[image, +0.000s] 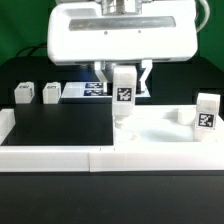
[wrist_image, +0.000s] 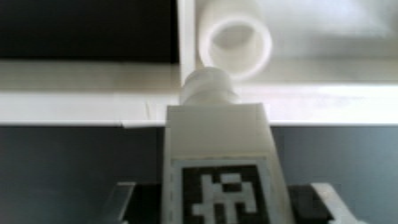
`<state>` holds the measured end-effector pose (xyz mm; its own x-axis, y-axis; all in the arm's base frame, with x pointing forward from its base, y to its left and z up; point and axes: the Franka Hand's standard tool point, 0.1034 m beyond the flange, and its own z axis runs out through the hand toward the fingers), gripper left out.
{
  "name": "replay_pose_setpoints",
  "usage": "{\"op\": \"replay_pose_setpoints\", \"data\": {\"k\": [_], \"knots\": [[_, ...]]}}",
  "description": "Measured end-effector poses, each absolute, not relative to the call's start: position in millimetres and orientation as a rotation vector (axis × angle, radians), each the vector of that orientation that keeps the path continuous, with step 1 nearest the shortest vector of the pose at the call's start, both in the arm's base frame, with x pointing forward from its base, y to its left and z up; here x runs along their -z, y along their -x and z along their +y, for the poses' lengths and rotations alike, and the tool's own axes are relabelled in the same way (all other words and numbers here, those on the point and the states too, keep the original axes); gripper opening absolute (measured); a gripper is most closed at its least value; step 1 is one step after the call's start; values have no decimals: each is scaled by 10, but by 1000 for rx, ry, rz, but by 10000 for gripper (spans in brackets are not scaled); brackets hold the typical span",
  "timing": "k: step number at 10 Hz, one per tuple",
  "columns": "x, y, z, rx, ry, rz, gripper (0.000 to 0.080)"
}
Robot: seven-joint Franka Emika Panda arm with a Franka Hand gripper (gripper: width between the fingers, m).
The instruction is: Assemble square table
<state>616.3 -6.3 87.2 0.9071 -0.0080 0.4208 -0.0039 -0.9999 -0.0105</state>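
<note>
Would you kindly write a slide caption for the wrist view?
White leg held in the jaws, its peg pointing toward a corner hole of the square top.

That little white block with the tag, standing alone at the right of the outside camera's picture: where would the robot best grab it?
Probably from straight above, pinching the upper half of that leg across two flat opposite sides. It stands upright with nothing over it, so its top is free to reach, and its flat sides give a steady hold.

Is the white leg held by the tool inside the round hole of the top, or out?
Out: the small white block leg ends short of the round corner hole.
</note>
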Motion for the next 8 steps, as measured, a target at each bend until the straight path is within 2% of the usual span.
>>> {"op": "replay_pose_setpoints", "data": {"k": [4, 8], "knots": [[-800, -6182, 66, 676, 3052, -3, 284], [-774, -6235, 26, 765, 3056, -1, 284]]}}
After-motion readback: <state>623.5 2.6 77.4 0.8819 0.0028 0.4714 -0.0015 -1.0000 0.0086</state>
